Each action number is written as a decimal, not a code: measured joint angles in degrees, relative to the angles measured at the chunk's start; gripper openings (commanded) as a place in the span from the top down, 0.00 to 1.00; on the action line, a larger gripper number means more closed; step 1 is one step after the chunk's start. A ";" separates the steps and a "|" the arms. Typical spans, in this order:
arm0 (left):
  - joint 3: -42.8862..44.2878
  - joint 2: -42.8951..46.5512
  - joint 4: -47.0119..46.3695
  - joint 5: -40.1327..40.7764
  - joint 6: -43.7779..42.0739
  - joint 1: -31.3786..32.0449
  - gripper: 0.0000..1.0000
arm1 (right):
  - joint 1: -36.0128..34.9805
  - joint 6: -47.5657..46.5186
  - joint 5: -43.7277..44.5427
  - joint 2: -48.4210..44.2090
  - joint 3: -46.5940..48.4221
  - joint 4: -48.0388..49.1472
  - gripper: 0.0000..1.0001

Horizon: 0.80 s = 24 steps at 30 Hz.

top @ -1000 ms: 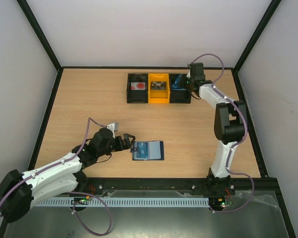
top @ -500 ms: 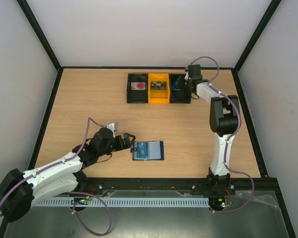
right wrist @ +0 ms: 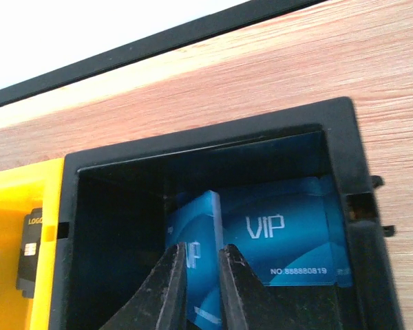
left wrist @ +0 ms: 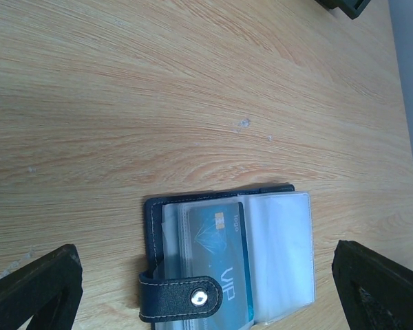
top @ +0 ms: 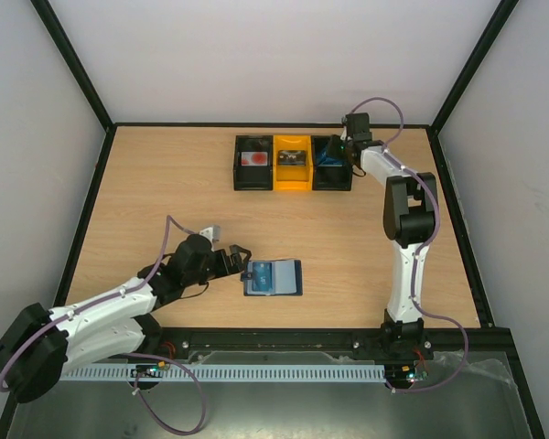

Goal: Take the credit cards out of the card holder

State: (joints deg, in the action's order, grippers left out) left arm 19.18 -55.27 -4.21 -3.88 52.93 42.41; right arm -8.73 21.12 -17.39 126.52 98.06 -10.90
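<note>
The card holder (top: 274, 277) lies open on the table near the front, a dark navy wallet with a snap tab (left wrist: 182, 299). One blue credit card (left wrist: 219, 251) sits in its clear pocket. My left gripper (top: 236, 259) is just left of it, wide open; in the left wrist view its fingers (left wrist: 34, 289) straddle the holder without touching it. My right gripper (right wrist: 202, 251) hangs inside the rightmost black bin (right wrist: 206, 148). A blue card (right wrist: 205, 223) stands on edge between its slightly parted fingers. Another blue card (right wrist: 289, 240) lies flat on the bin floor.
Three bins stand in a row at the back: a black one (top: 253, 163) with a red-marked card, a yellow one (top: 291, 165) holding a dark card, and the black one (top: 332, 165) under my right gripper. Black frame rails edge the table.
My right gripper has shifted slightly over the black bin and its fingers have parted a little around the blue card. The left arm has barely moved.
</note>
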 measured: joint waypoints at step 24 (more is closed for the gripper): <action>0.96 -3.28 -0.17 -3.65 -0.04 -0.02 0.02 | 0.11 6.93 2.36 -11.54 -9.29 -4.94 0.69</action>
State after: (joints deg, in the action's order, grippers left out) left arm 20.14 -58.54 -4.38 -7.53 52.88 42.39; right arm -8.62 28.05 -15.03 114.98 88.77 -15.84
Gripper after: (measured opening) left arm 0.992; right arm 0.306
